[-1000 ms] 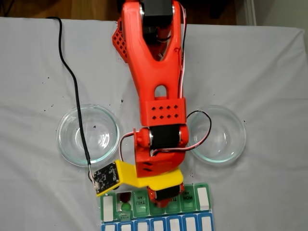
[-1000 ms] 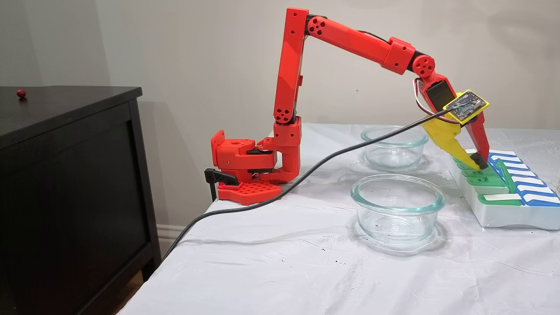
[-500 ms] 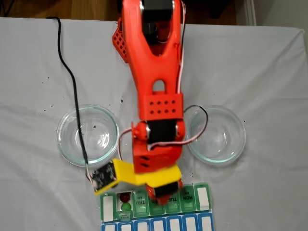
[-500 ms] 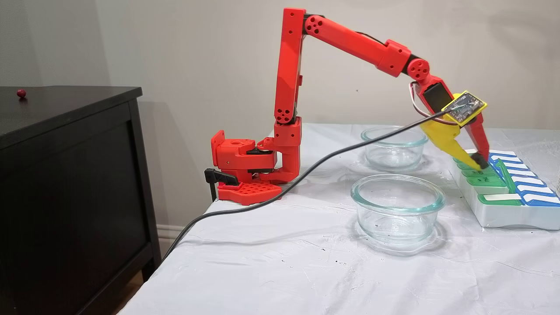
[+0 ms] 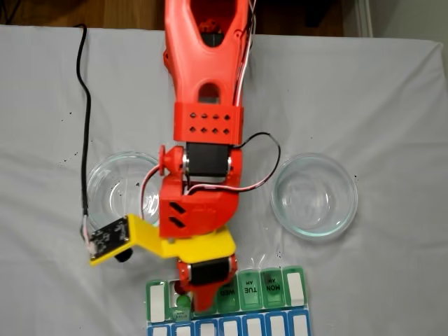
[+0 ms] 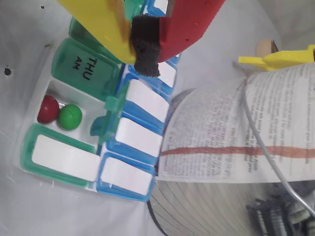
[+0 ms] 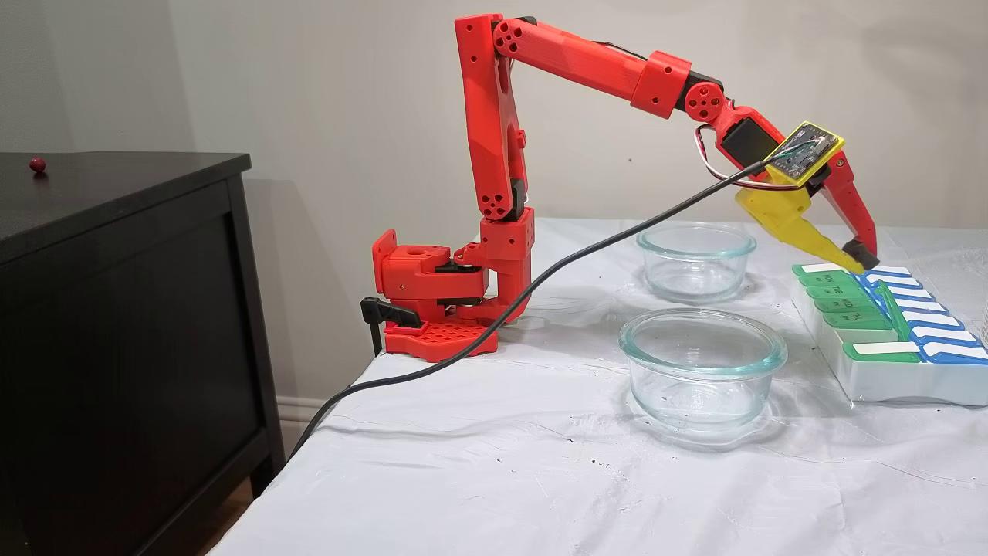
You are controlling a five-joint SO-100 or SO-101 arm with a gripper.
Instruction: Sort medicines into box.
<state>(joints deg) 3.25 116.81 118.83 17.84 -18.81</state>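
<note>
The box (image 5: 260,290) lies at the table's near edge in a fixed view, with closed green lids WED, TUE and MON and a blue row below. One compartment stands open, its lid (image 7: 891,309) upright. In it lie two of the medicines side by side, a dark red pill (image 6: 48,109) and a green pill (image 6: 70,117), left of the THU AM lid (image 6: 91,69). My gripper (image 6: 145,42) is shut, yellow and red fingers meeting on a black foam pad, with nothing held. It hovers a little above the box (image 7: 888,378), gripper (image 7: 858,259) tip pointing down, and in a fixed view the gripper (image 5: 201,299) covers the THU lid.
Two round clear glass dishes (image 5: 126,196) (image 5: 315,194) stand empty between the arm's base and the box. A black cable (image 7: 540,286) trails off the table's edge. A printed paper (image 6: 236,132) lies beyond the box. A small dark red ball (image 7: 37,164) rests on the black cabinet (image 7: 116,232).
The arm swung left in the top-down view, from over the WED and TUE lids to beside the open compartment. The shut gripper rose off the lids.
</note>
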